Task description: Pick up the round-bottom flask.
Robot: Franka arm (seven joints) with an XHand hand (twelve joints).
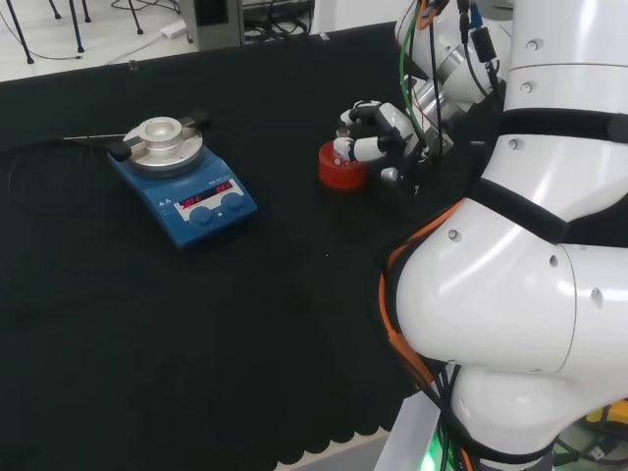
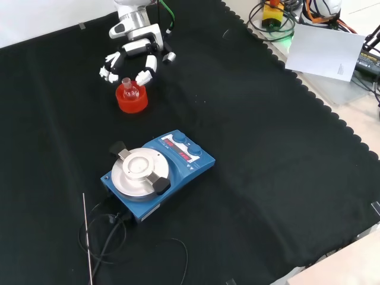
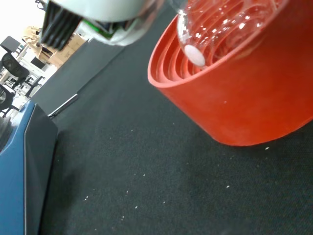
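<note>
Front view gives me the clearest read: the black and white hand (image 2: 135, 54) sits at about 11 o'clock on the bench (image 2: 267, 154), its fingers (image 2: 146, 70) curved down on either side of the round-bottom flask (image 2: 129, 88) without plainly closing on it — I can't tell whether they touch the glass. The flask is clear glass, a short neck rising from a round bulb, and it rests in a red ribbed stand (image 2: 132, 100), a squat ring with a smooth outer wall. At the wrist camera I see the stand's (image 3: 234, 98) stepped concentric ridges and the glossy curve of the bulb (image 3: 220, 24) nested in them, with a small white oval piece lying inside the glass. The cloth is matte black, finely woven and dotted with pale lint. Toward 6 o'clock from the stand is a blue stirrer plate (image 2: 157, 175) — boxy body, round metal top, two knobs, black cable trailing off.
</note>
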